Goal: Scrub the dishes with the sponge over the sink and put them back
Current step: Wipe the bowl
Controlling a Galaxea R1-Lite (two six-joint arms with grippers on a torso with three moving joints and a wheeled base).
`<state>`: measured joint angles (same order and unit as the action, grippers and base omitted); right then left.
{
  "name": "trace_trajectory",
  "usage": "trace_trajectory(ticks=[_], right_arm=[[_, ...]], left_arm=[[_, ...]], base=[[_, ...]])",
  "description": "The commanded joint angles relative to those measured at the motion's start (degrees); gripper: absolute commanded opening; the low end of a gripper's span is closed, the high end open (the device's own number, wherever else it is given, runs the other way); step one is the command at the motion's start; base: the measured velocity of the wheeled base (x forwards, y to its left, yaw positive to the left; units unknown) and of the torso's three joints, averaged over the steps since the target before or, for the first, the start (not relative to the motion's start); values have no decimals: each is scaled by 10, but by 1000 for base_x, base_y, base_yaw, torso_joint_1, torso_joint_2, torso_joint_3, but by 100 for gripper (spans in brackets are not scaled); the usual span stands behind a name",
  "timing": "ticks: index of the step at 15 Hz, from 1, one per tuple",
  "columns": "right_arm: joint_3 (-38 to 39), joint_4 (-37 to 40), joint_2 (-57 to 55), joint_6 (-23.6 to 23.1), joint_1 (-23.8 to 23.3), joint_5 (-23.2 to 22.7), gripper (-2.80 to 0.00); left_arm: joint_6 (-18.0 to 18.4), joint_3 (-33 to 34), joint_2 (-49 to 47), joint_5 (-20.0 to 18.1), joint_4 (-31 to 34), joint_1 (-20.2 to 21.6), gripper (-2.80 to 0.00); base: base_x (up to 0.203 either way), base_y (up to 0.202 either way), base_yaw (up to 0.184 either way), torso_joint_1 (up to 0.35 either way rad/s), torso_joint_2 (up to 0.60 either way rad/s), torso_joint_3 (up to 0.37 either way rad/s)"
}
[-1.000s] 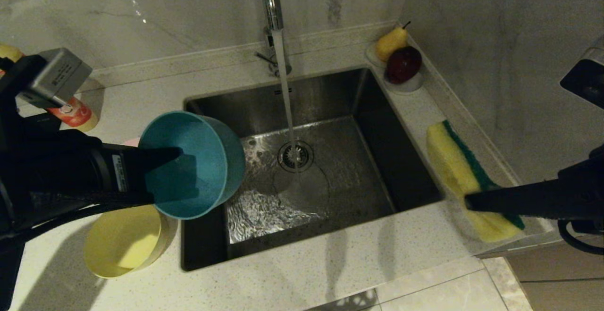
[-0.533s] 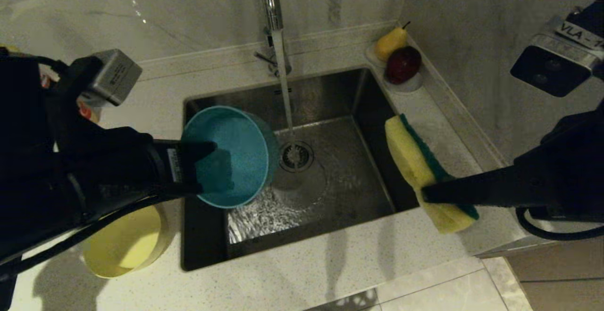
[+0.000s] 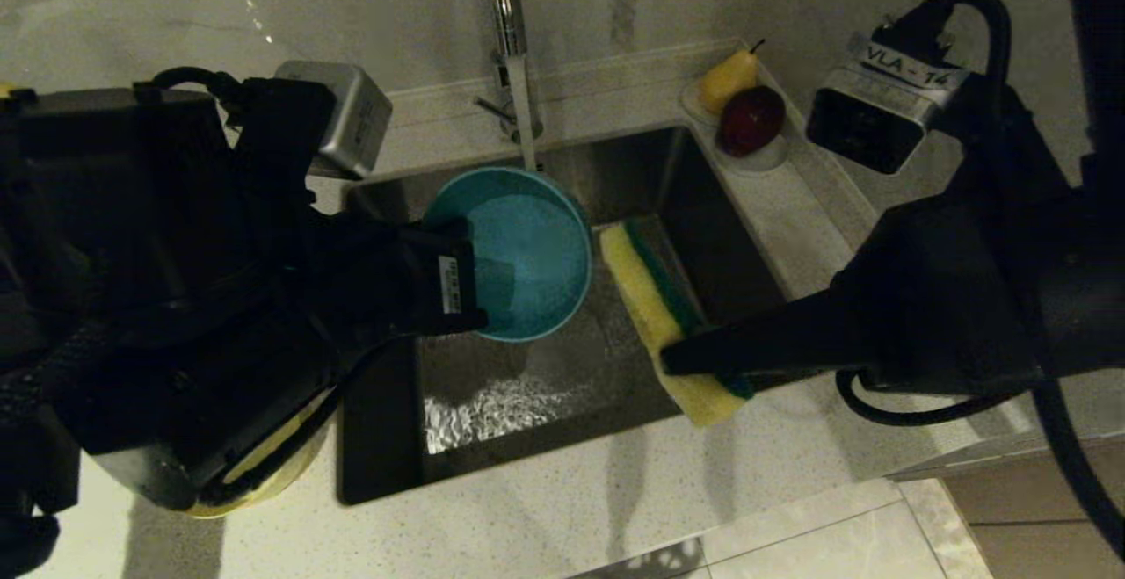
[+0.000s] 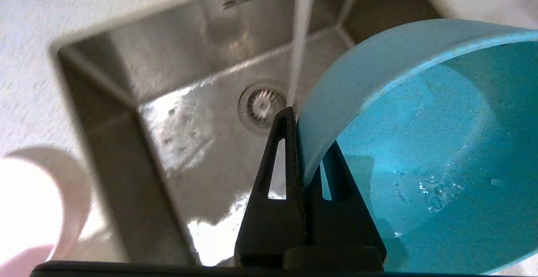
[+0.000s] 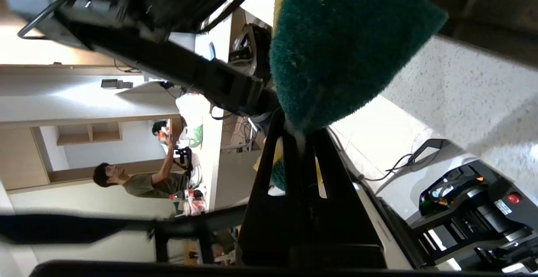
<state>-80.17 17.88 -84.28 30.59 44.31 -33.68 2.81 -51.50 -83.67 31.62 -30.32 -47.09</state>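
My left hand (image 3: 470, 285) clamps the light blue plastic bowl (image 3: 518, 249); my right hand (image 3: 677, 358) pinches the yellow-and-green sponge (image 3: 655, 307) beside it, ready for scrubbing inside.

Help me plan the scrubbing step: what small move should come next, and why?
Probably bring the sponge across into the blue bowl. The left gripper is shut on the bowl's rim over the sink, the right gripper is shut on the sponge beside the bowl, and a gap separates them.
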Motion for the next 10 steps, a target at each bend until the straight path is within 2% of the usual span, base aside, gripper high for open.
trace_trajectory(ticks=[1, 5, 10], right_arm=[[-25, 1, -44, 1, 2, 8, -280], [-62, 2, -80, 0, -1, 13, -280], [-83, 0, -116, 3, -4, 23, -280]], left_arm=[[2, 15, -15, 3, -6, -13, -280], [8, 27, -30, 6, -54, -16, -280], [15, 33, -29, 6, -68, -18, -280]], base=[[0, 0, 0, 0, 0, 0], [0, 0, 0, 0, 0, 0], [0, 0, 0, 0, 0, 0]])
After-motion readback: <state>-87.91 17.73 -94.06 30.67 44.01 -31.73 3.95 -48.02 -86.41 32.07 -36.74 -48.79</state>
